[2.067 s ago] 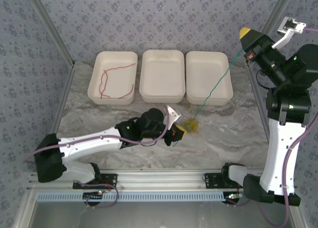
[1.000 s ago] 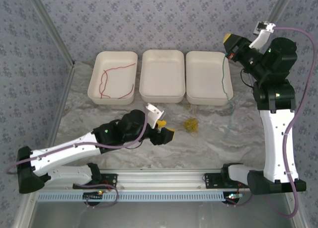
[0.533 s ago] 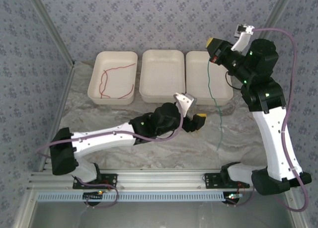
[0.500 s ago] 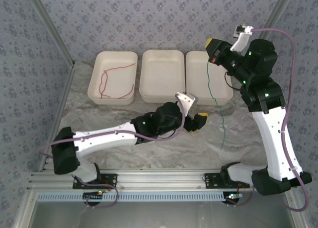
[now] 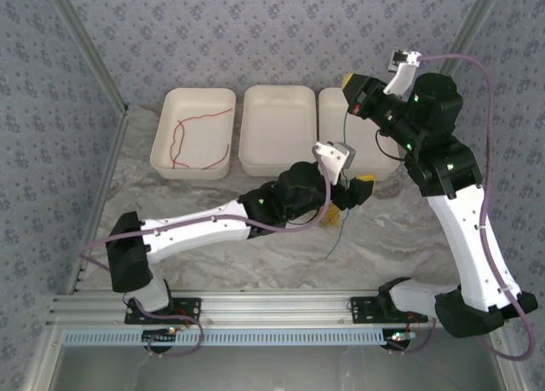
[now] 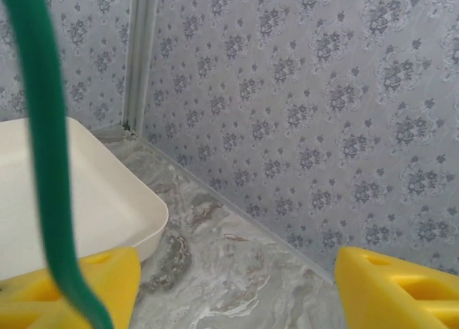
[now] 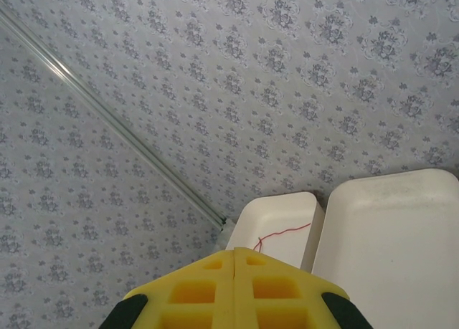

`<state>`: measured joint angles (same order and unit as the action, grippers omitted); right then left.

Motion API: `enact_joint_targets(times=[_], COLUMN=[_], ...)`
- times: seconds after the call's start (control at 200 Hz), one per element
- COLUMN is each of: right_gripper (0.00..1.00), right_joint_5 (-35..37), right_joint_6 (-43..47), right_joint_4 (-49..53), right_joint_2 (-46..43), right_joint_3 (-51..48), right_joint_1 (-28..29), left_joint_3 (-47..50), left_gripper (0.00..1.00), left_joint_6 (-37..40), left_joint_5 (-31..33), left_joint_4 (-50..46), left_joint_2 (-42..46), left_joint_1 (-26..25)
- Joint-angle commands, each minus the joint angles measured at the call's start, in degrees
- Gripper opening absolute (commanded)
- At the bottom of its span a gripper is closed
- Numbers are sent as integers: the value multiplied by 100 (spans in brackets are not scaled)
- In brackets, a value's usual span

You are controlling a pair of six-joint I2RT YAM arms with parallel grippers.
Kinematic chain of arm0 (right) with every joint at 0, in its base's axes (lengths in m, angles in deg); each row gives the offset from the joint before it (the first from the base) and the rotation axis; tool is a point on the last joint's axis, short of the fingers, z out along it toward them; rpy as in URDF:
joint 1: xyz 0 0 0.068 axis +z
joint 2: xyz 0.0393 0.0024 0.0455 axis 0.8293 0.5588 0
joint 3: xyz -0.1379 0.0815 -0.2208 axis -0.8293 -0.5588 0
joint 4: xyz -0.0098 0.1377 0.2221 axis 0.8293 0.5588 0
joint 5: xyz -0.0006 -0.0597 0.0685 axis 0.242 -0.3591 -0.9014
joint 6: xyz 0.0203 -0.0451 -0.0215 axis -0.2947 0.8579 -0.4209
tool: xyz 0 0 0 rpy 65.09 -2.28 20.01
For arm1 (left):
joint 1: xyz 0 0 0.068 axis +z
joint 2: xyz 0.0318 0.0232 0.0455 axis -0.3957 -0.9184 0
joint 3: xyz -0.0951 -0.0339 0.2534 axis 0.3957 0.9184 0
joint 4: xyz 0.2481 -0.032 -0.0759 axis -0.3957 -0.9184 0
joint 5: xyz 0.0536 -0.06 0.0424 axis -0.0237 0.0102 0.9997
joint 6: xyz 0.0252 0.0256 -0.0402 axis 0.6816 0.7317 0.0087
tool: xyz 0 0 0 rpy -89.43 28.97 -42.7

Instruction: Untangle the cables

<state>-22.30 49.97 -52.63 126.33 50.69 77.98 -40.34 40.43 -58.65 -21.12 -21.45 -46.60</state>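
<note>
Cables sit in three spots here. Nearest the arm bases, the loose end of the green cable (image 5: 335, 242) hangs down close to the grey marble counter (image 5: 409, 229). I cannot tell if it touches the counter.

A bit farther back, the yellow cable (image 5: 335, 215) lies in a small bunch on the counter. The long left arm reaches across above it and hides part of the bunch. The left fingers (image 5: 364, 183) are at the end of that arm, near the front edge of the right tray (image 5: 330, 127). In the left wrist view the left fingers (image 6: 401, 293) are spread wide apart and hold nothing. The green cable (image 6: 46, 164) runs down in front of one of them, big and close. I cannot tell if it touches that finger. A corner of a white tray (image 6: 72, 200) shows behind it.

Next come three white trays in a row. The red cable (image 5: 200, 140) lies in loops inside the left tray (image 5: 194, 91). The middle tray (image 5: 277, 135) is beside it.

Farthest back and high up, the right fingers (image 5: 349, 82) hang over the right tray. The right fingers (image 7: 215, 289) are pressed together. The green cable hangs down from them, so they pinch its top end. The left arm blocks the middle part of the green cable. In the right wrist view, the red cable (image 7: 287, 234) shows in its tray (image 7: 276, 214) by the flowery wall (image 7: 215, 78).
</note>
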Motion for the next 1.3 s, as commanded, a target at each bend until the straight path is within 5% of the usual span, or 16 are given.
enact_joint_targets(times=[0.0, 0.13, 0.345, 0.37, 0.46, 0.475, 0.665, 0.909, 1.294], right_gripper=[0, 0, 0, 12, 95, 98, 99, 99, 97], right_joint_5=[138, 176, 251, 343, 665, 716, 1363, 1274, 1575], right_joint_6=[-167, -172, -43, -42, 126, 124, 264, 48, -100], right_joint_4=[-24, 12, 321, 454, 787, 911, 1289, 899, 897], right_joint_2=[-192, -224, -138, -136, -289, -326, -1106, -2097, -2640], right_joint_3=[-4, -12, 248, 308, 336, 331, -329, -2116, -3191], right_joint_1=[33, 28, -8, -49, -246, -282, -368, -114, 795], left_joint_3=[-100, 36, 247, 228, -14, -61, -599, -1044, -2698], left_gripper=[64, 0, 0, 0, 0, 0, 0, 0, 0], left_joint_6=[-76, -233, -519, -619, -1272, -1386, -2593, -2898, -2493], left_joint_5=[142, -86, -362, -437, -997, -1097, -2202, -3073, -2812], left_joint_4=[-237, 30, 152, 39, -585, -693, -1615, -1046, -586], left_joint_2=[-155, -114, 232, 295, 429, 436, 289, -333, -2578], left_joint_1=[125, 242, 282, 329, 787, 893, 2366, 3976, 4831])
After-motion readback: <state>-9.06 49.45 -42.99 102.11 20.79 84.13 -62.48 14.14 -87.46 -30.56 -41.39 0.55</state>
